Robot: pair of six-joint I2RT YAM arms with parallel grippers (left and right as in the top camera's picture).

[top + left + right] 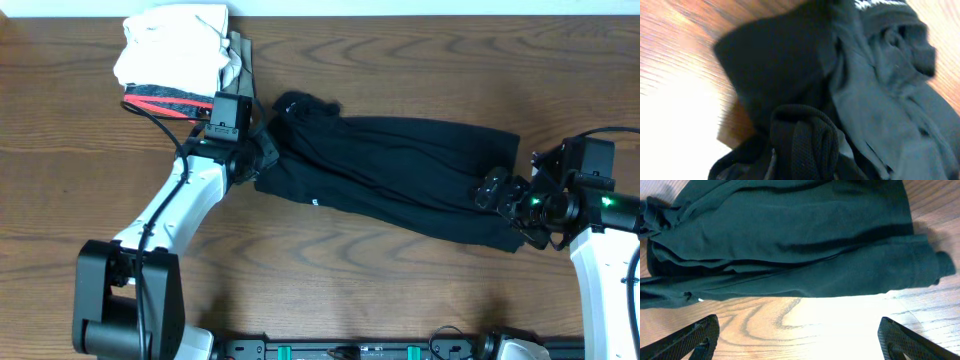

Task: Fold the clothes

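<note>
The black shirt (400, 165) lies on the surface (420, 60), its long axis from 10 to 4 o'clock. The left claw (258, 152) is at the 10 o'clock end; cloth hides it, so its grip cannot be told. The right claw (497, 190), spread wide, touches the 4 o'clock end.

Folded garment pile (172, 58), wooden table (400, 300)

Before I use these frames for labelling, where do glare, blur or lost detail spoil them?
Overhead: sharp and evenly lit, though the black shirt shows few folds. Left wrist: soft and blurred, with a blown-out white patch on the table at left. Right wrist: the shirt is in focus, but glare whitens the table just below it.
</note>
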